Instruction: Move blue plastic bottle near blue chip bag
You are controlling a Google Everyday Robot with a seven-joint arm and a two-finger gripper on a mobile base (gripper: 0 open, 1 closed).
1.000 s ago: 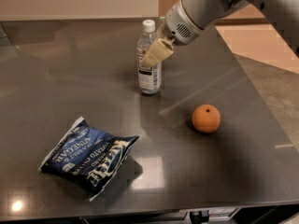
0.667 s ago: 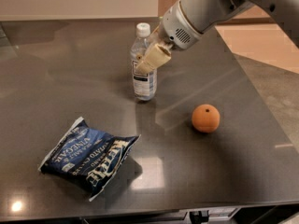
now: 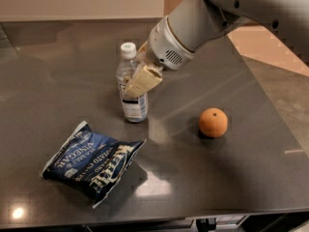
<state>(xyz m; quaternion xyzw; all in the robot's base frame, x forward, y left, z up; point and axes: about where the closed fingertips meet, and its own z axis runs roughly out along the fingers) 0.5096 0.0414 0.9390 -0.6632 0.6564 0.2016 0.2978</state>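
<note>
Dark counter (image 3: 251,178) had the bottle (image 3: 134,106) just behind the chip bag (image 3: 91,161). Gripper (image 3: 136,83) was clamped on it. Looked nearly done, only letting go left.

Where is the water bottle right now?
The water bottle is upright, left of centre in the camera view, just behind the chip bag, held by the gripper.

tool (image 3: 134,83) gripping blue plastic bottle (image 3: 134,108), blue chip bag (image 3: 91,161) nr in front, orange (image 3: 213,122) apart

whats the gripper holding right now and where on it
The gripper holds the blue plastic bottle by the middle of its body, below the cap and shoulder, above the label.
</note>
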